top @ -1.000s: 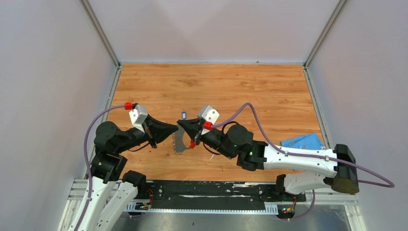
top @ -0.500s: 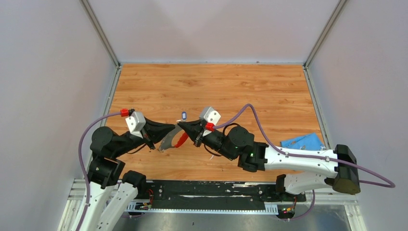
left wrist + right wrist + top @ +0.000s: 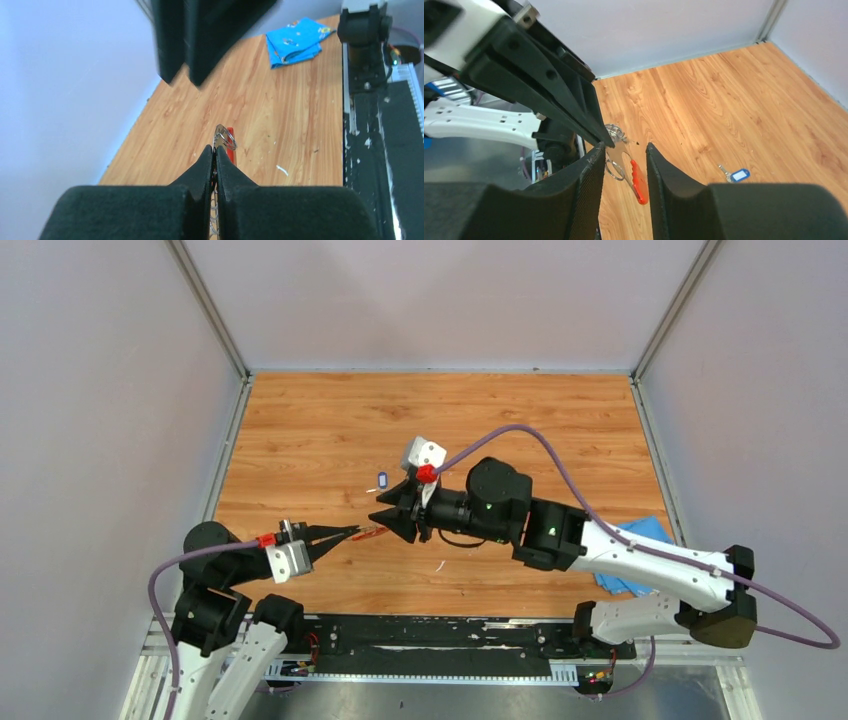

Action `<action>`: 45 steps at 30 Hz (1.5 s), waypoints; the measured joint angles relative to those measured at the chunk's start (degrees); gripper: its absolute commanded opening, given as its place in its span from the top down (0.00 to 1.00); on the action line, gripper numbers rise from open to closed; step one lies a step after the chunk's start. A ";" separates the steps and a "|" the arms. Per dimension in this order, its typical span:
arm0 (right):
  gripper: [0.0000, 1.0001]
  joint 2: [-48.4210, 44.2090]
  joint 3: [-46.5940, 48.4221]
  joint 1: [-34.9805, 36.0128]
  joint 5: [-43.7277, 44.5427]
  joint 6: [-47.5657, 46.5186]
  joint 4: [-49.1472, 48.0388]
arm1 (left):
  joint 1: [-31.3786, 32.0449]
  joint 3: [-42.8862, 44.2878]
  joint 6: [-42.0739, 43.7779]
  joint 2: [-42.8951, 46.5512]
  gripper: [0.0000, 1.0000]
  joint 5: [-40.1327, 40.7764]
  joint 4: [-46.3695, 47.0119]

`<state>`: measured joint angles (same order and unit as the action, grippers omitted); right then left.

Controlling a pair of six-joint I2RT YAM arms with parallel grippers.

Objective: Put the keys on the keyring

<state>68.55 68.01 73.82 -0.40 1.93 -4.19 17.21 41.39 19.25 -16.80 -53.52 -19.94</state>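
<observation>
Keyring in a fingertip pinch
Left gripper clamped shut on it; right gripper jaws parted, empty. Thin hold, so a nudge could knock it free. Blue-white key unthreaded.

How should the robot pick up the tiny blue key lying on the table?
Probably by its blue-and-white oval head, coming straight down from above and pinching its two long sides. The key lies flat on the table with nothing close by, and the head is wider than its thin metal bit.
</observation>
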 measured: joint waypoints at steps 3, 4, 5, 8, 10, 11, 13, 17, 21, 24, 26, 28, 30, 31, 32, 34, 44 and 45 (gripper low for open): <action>0.52 0.59 7.37 -2.01 -5.70 0.09 9.01 | 0.00 0.04 7.13 0.44 1.00 -1.75 -3.30; 0.52 1.05 9.81 -2.47 -7.19 -0.09 12.04 | 0.00 0.04 9.18 0.46 1.00 -2.01 -4.20; 0.52 1.64 12.22 -2.78 -8.55 -0.26 14.95 | 0.00 0.04 10.67 0.46 1.00 -2.21 -4.76; 0.53 3.54 16.72 -2.86 -12.07 -1.38 21.57 | 0.00 0.07 14.82 0.44 1.00 -2.60 -6.14; 0.54 4.74 17.90 -2.86 -14.01 -2.03 25.31 | 0.00 0.09 16.63 0.44 1.00 -2.58 -6.56; 0.56 5.05 17.92 -2.86 -14.67 -2.23 26.51 | 0.00 0.11 17.22 0.44 1.00 -2.56 -6.69; 0.59 5.66 17.86 -2.86 -16.37 -2.89 29.51 | 0.00 0.20 18.60 0.46 1.00 -2.45 -6.84; 0.61 5.68 17.53 -2.89 -19.37 -3.28 32.06 | 0.00 0.28 21.22 0.72 1.00 -2.62 -6.95; 0.56 4.90 14.58 -2.89 -20.61 -1.79 30.67 | 0.00 0.50 23.61 0.85 1.00 -2.73 -7.15; 0.51 3.87 9.18 -3.08 -20.59 1.11 26.40 | 0.00 0.66 24.00 0.85 1.00 -2.32 -6.51; 0.49 3.48 5.40 -3.43 -20.57 3.41 22.47 | 0.00 0.66 23.65 0.85 1.00 -1.46 -4.90; 0.49 3.41 1.88 -4.04 -20.50 6.16 17.77 | 0.00 0.70 23.58 0.85 1.00 -1.14 -3.34; 0.48 3.56 -0.59 -4.81 -20.61 8.41 13.18 | 0.00 0.90 23.63 0.83 1.00 -0.92 -2.25; 0.48 3.76 -1.51 -5.22 -20.63 9.66 10.60 | 0.00 1.07 23.76 0.81 1.00 -0.87 -2.03; 0.48 3.87 -2.38 -5.60 -20.61 10.82 7.87 | 0.00 1.38 24.11 0.79 1.00 -0.87 -1.95; 0.47 3.80 -4.92 -6.38 -20.63 13.22 0.52 | 0.00 1.92 25.46 0.79 1.00 -0.90 -1.70; 0.48 3.65 -16.28 -7.34 -20.55 22.12 -29.53 | 0.00 1.79 33.64 3.19 1.00 -1.36 -0.52; 0.48 3.65 -16.85 -7.37 -20.48 22.86 -32.04 | 0.00 1.79 34.25 3.21 1.00 -1.40 -0.48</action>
<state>72.20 51.16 66.46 -20.88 24.80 -36.23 17.21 43.18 53.49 -13.58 -54.92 -20.43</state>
